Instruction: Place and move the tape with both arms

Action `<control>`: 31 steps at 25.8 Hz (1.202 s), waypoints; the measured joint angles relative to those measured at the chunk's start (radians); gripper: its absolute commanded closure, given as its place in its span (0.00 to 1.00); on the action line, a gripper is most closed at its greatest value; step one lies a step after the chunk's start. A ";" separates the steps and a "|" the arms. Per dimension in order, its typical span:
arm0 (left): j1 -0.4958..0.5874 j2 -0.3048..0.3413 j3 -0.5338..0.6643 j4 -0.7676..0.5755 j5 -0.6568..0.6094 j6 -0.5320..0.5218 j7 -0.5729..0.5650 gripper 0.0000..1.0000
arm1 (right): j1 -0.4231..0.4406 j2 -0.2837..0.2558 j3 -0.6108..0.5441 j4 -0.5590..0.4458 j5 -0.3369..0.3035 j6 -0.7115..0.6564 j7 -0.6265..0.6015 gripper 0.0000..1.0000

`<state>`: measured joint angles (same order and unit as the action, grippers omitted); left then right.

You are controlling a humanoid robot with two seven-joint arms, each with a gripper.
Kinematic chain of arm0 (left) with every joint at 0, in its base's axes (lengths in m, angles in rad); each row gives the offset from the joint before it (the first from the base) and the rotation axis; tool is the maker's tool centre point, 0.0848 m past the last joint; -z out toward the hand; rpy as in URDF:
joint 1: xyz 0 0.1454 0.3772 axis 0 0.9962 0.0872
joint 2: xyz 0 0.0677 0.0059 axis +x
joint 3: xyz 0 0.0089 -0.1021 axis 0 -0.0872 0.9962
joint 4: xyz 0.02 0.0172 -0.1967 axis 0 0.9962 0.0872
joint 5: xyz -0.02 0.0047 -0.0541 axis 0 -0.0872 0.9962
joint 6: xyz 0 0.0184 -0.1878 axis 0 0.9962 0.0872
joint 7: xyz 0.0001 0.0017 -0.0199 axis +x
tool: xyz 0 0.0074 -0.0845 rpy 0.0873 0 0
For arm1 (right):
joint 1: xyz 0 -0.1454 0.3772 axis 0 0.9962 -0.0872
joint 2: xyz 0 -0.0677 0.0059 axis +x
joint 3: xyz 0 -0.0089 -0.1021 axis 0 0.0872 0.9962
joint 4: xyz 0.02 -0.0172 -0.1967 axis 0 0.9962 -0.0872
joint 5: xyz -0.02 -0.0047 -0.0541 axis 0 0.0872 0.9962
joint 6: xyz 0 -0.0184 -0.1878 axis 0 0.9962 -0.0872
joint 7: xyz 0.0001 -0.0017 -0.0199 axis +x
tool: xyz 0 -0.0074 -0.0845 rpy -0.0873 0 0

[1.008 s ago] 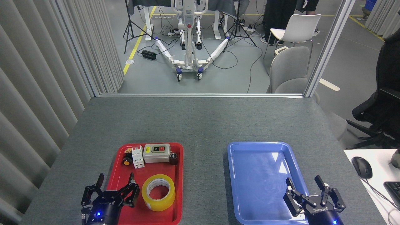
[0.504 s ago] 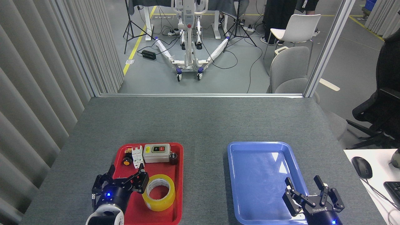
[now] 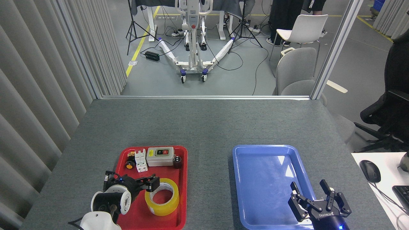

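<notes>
The worktop point(image 3: 204, 124) is covered in matt grey cloth with a fine, felt-like weave. The red tray point(image 3: 182, 204) and blue tray point(image 3: 238, 179) look like smooth glossy plastic, the blue one catching white glare. The tape point(image 3: 162, 201) is shiny translucent yellow film around a paper-white core.

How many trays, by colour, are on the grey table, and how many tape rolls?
Red plastic tray: 1
Blue plastic tray: 1
Yellow translucent packing tape roll: 1
Total: 3
</notes>
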<state>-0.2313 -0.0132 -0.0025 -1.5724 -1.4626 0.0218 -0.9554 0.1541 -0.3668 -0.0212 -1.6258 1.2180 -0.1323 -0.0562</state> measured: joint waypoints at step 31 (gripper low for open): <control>-0.151 -0.001 -0.111 0.308 -0.011 0.061 -0.280 0.00 | -0.013 -0.014 -0.038 -0.012 0.000 -0.123 -0.008 0.00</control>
<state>-0.3818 -0.0145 -0.1137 -1.2646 -1.4732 0.0827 -1.2357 0.1408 -0.3808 -0.0589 -1.6381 1.2180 -0.2553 -0.0645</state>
